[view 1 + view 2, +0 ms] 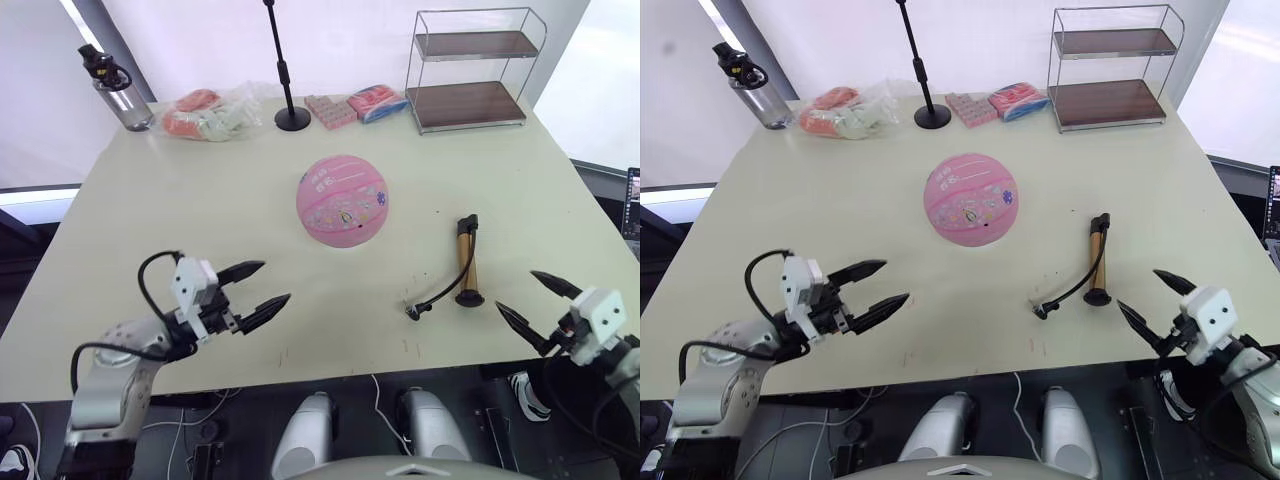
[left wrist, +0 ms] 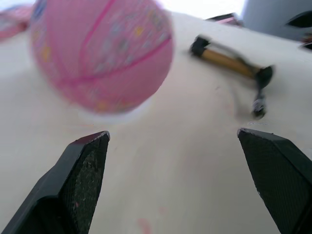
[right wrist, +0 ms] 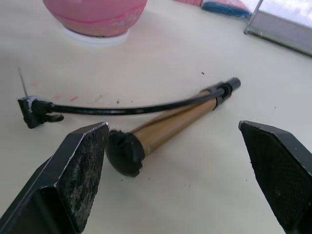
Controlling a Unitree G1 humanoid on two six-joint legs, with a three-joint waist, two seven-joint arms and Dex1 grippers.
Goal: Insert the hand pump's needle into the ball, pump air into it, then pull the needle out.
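Left claw [image 1: 255,287] and right claw [image 1: 533,299] hover at the near edge of the surface [image 1: 150,210], fingers apart, both empty. Hand pump [image 1: 466,260] lies flat just ahead of the right claw, hose curling to the needle [image 3: 22,81]. Ball [image 1: 342,200] rests mid-surface, beyond both claws.

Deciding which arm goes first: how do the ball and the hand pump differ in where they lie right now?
The ball sits mid-table, nearer the left gripper; the hand pump lies nearer the right gripper. The ball is round and pink; the pump is slim and gold-bronze, lying flat, its hose curving to the needle. Both are untouched; both grippers are open.
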